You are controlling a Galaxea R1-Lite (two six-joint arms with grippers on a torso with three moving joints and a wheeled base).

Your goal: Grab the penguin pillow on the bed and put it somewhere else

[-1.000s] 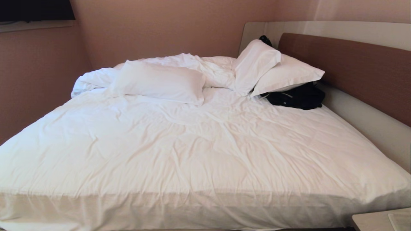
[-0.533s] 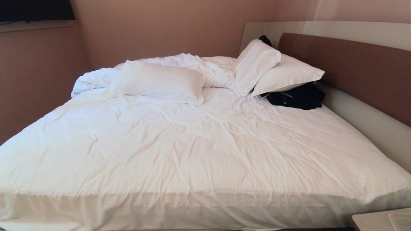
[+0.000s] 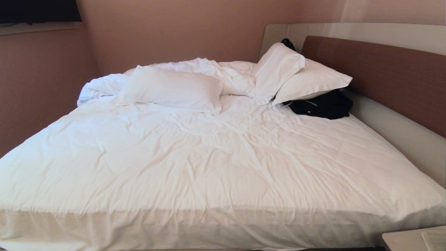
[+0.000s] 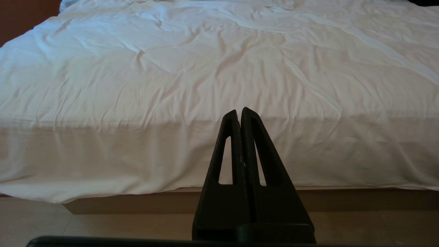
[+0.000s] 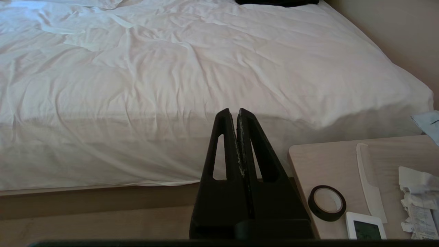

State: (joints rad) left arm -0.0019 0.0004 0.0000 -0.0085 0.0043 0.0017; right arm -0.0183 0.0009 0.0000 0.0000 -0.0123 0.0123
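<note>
The bed (image 3: 216,167) fills the head view, covered by a rumpled white duvet, with a brown headboard (image 3: 383,76) along its right side. The penguin pillow is out of view in every frame. Only plain white pillows lie at the far end: one (image 3: 174,89) on the left and two (image 3: 296,75) leaning on the headboard. Neither arm shows in the head view. My left gripper (image 4: 239,111) is shut and empty, held low before the bed's near edge (image 4: 137,120). Off the same edge (image 5: 137,116) my right gripper (image 5: 233,111) is shut and empty too.
A black bag (image 3: 322,104) lies on the bed under the two leaning pillows. A light wooden side table (image 5: 329,164) stands at the bed's near right corner with a tape roll (image 5: 327,203), a small white device (image 5: 365,226) and crumpled papers (image 5: 416,195). Pink walls close the far side.
</note>
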